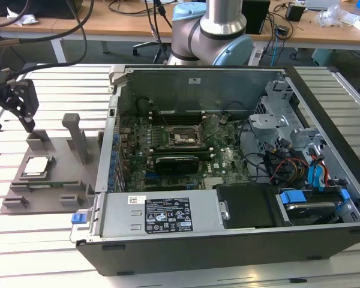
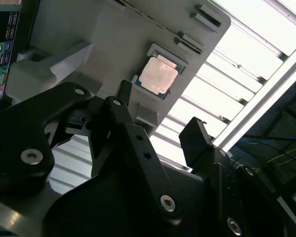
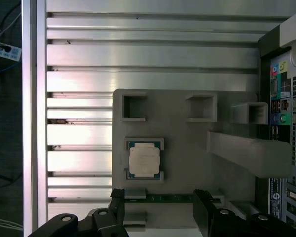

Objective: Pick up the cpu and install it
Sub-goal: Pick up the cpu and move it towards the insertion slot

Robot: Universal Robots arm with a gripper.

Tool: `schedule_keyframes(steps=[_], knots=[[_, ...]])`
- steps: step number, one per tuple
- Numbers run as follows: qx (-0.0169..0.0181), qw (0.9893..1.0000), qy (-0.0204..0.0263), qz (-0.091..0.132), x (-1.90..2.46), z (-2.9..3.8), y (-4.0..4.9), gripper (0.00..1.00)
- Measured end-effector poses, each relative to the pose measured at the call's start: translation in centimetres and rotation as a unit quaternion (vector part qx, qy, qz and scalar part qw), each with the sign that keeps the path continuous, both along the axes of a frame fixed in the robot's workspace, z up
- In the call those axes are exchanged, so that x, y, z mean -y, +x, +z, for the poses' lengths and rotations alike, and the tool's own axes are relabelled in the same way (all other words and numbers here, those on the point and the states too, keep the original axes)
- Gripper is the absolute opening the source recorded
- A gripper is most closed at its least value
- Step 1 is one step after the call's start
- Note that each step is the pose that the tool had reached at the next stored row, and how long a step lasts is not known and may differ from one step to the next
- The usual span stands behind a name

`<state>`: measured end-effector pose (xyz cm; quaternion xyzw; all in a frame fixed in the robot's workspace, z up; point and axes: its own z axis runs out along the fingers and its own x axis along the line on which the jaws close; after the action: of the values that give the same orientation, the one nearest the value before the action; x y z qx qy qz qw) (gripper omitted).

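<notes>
Ahead of the jaws: small square cpu (image 3: pixel 144 160), silver-grey metal lid, dull satin sheen. Beneath it: flat grey plastic holder tray (image 3: pixel 187 148), matt, faintly grainy. Beyond: ribbed aluminium table (image 3: pixel 138 54), smooth, reflective. Matt black gripper (image 3: pixel 159 196), bright metal screws (image 2: pixel 167 201).

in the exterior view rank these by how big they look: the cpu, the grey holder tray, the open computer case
1. computer case, by far the largest
2. grey holder tray, on the exterior view's left of the case
3. cpu, a small square sitting in the tray

The gaps are wide, so none of the ranks is in doubt.

Silver-topped cpu (image 3: pixel 144 160) flat in grey holder tray (image 3: pixel 187 158)
</notes>
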<state>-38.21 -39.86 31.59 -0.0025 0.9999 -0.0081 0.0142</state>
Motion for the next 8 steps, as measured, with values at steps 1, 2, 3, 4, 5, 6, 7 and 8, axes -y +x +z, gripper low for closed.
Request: schedule_keyframes(steps=[1,2,3,4,5,6,7,8], knots=[[0.0000,1.0000,0.0000,0.000,0.00,-0.06,0.00,0.66],[0.0000,1.0000,0.0000,0.000,0.00,-0.10,0.00,0.66],[0.0000,1.0000,0.0000,0.000,0.00,-0.15,0.00,0.66],[0.0000,1.0000,0.0000,0.000,0.00,-0.23,0.00,0.66],[0.0000,1.0000,0.0000,0.000,0.00,-0.27,0.00,0.66],[-0.0001,1.0000,-0.0001,0.000,0.00,-0.29,0.00,0.66],[-0.0001,1.0000,-0.0001,0.000,0.00,-0.32,0.00,0.66],[0.0000,1.0000,-0.0001,0.000,0.00,-0.37,0.00,0.66]])
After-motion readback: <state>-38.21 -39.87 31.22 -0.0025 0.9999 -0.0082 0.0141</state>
